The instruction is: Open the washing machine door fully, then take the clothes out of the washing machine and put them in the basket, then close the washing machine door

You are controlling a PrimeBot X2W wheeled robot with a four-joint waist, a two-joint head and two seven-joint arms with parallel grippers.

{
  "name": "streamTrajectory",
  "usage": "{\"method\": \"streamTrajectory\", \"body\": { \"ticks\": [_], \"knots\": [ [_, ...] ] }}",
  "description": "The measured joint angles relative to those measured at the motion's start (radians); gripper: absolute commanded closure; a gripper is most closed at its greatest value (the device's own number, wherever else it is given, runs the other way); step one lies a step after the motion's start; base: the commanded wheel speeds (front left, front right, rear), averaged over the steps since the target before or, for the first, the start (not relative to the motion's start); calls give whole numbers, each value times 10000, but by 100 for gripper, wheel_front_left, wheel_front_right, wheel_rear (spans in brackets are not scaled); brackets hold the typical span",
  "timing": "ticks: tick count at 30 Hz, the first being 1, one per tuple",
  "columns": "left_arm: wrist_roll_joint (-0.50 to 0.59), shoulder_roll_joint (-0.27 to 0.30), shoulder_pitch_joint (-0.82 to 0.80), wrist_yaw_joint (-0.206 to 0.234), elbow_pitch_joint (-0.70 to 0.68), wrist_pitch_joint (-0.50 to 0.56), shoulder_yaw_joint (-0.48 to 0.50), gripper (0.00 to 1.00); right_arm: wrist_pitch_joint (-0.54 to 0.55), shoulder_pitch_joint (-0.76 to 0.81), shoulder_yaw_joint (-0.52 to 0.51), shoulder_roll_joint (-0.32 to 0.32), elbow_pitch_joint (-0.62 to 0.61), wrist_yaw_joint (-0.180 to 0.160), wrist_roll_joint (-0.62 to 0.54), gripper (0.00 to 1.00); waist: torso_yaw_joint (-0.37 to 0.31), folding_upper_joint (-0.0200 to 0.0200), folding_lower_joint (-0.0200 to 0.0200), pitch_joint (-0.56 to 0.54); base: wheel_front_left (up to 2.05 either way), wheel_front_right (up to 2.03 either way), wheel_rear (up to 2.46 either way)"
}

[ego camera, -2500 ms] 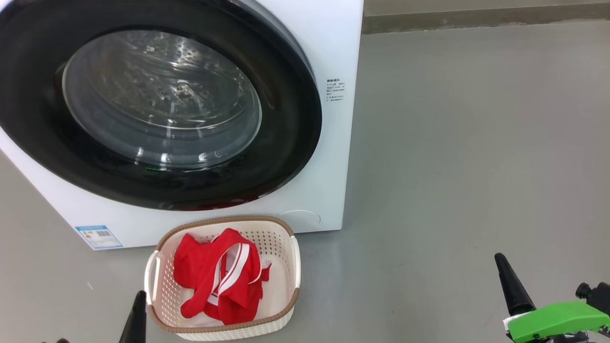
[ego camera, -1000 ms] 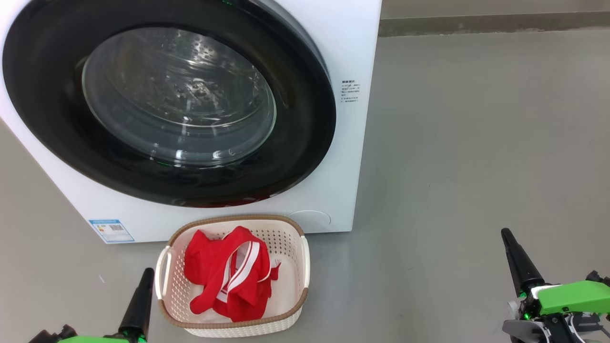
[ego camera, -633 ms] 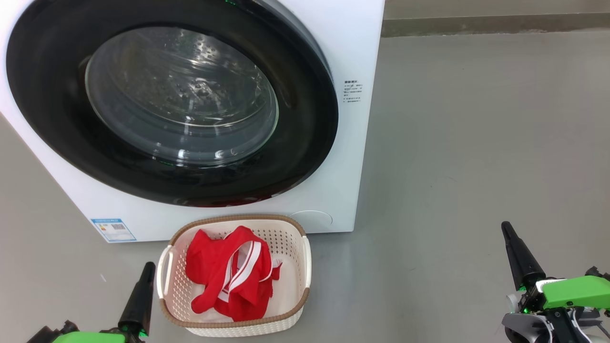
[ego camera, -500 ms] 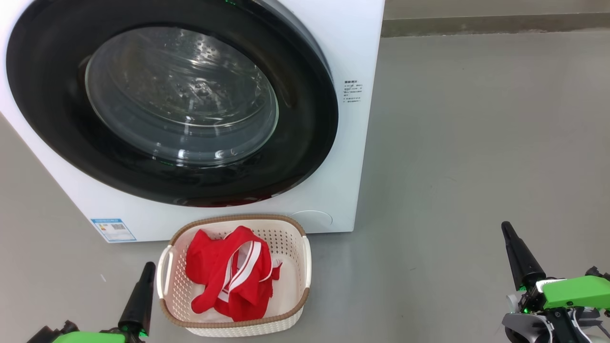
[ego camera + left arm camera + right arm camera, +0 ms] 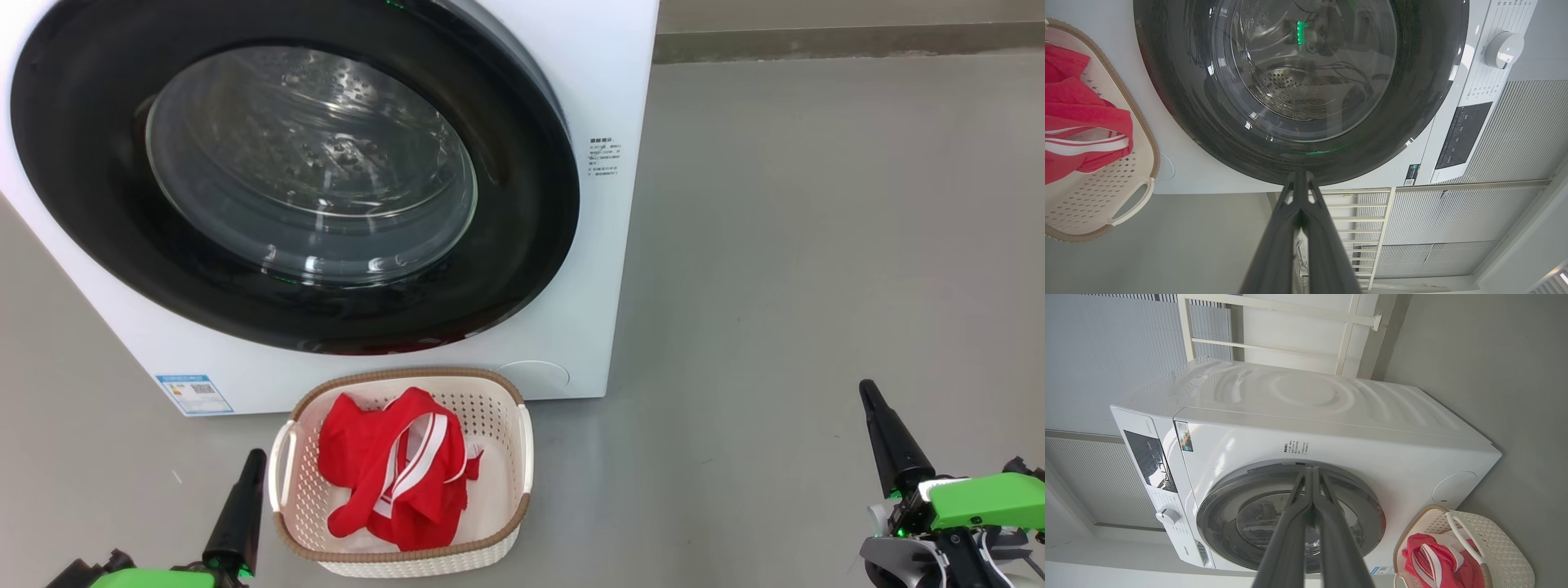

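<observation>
floor (image 5: 816, 204): smooth grey | wall (image 5: 1094, 355): pale ribbed panels | basket (image 5: 498, 425): on floor

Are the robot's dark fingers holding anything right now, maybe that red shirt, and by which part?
Nothing is held. The left gripper and the right gripper are both shut on nothing, and the clothes lie untouched in the basket.

gripper (image 5: 1312, 470) pressed together before the shut washing machine door (image 5: 1290, 516); clothes (image 5: 1437, 565) in basket (image 5: 1498, 547) — beside it
</observation>
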Motion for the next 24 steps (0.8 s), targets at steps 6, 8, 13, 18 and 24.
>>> {"method": "streamTrajectory", "body": {
  "ticks": [6, 8, 13, 18, 24],
  "knots": [
    [0, 0, 0, 0, 0, 0, 0, 100, 2, 0, -8, 8, 0, 0, 0, 100, 0, 0, 0, 0, 0, 0, 0],
    [0, 0, 0, -2, 0, 0, -2, 100, 2, 0, -10, 10, 0, 0, 0, 100, 0, 0, 0, 0, 0, 0, 0],
    [0, 0, 0, -2, 0, 0, -2, 100, 2, 0, -12, 15, 0, 0, 0, 100, 0, 0, 0, 0, 0, 0, 0],
    [0, 0, 0, 0, 0, 0, -2, 100, 8, 0, -15, 19, 0, 0, 0, 100, 0, 0, 0, 0, 0, 0, 0],
    [0, 0, 0, -2, 0, 0, -2, 100, 46, 0, -23, 27, 0, 0, -2, 100, 0, 0, 0, 0, 0, 0, 0]
  ]
}}
